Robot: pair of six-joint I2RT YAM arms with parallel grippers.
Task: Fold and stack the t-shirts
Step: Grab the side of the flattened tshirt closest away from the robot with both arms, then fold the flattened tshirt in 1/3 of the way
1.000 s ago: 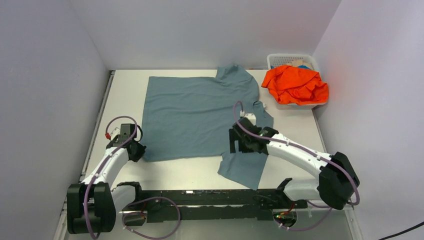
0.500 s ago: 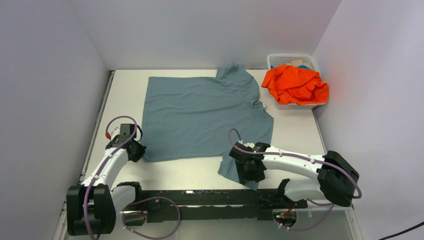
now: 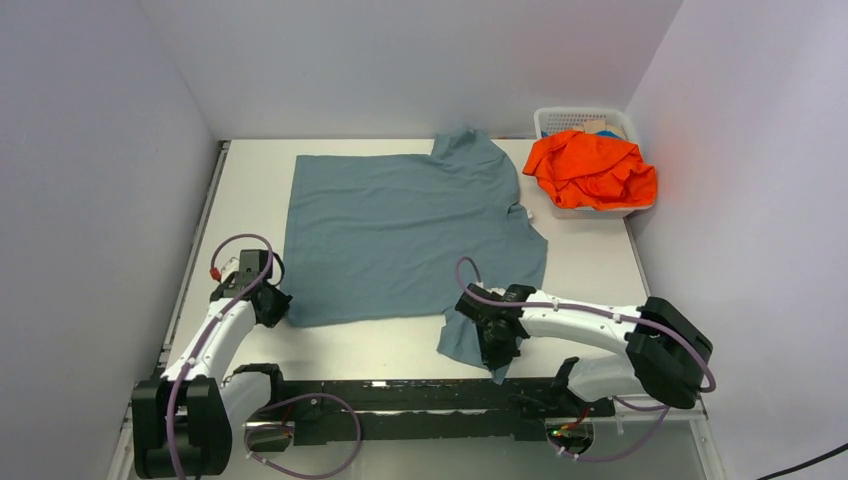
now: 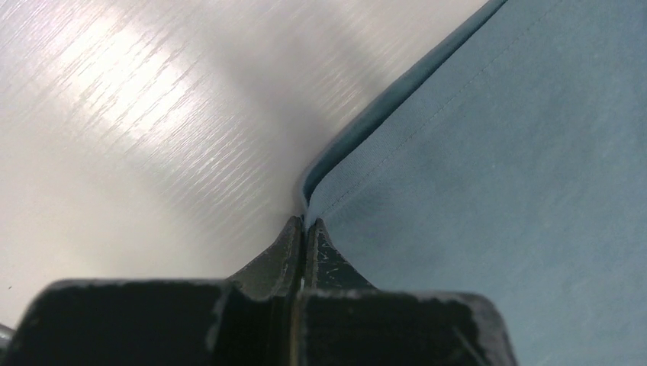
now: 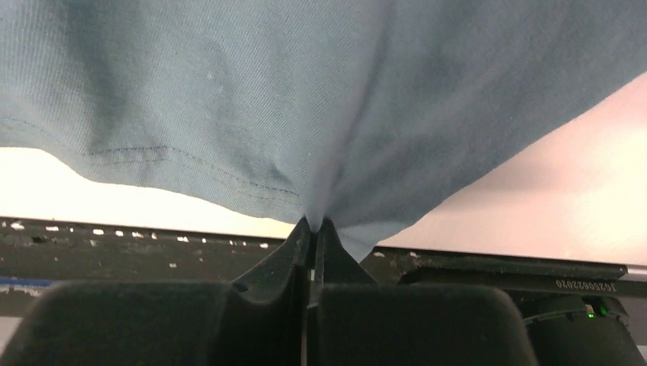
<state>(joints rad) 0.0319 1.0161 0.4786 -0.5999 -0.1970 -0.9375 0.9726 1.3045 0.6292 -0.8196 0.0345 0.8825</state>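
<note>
A slate blue-grey t-shirt (image 3: 400, 230) lies spread flat on the white table, its near sleeve (image 3: 465, 335) reaching toward the front edge. My left gripper (image 3: 281, 309) is shut on the shirt's near left hem corner (image 4: 320, 191), which it pinches between its fingertips. My right gripper (image 3: 497, 352) is shut on the near sleeve's edge (image 5: 328, 202), and cloth bunches up into its jaws. A bright orange t-shirt (image 3: 590, 168) lies crumpled on top of the basket at the back right.
The white mesh basket (image 3: 560, 120) stands in the back right corner against the wall. A black rail (image 3: 420, 395) runs along the table's near edge between the arm bases. Grey walls enclose the table on the left, back and right.
My right gripper moved from the shirt's right side toward the front edge, came down on the near sleeve and shut on it. The left gripper kept its hold on the corner.
</note>
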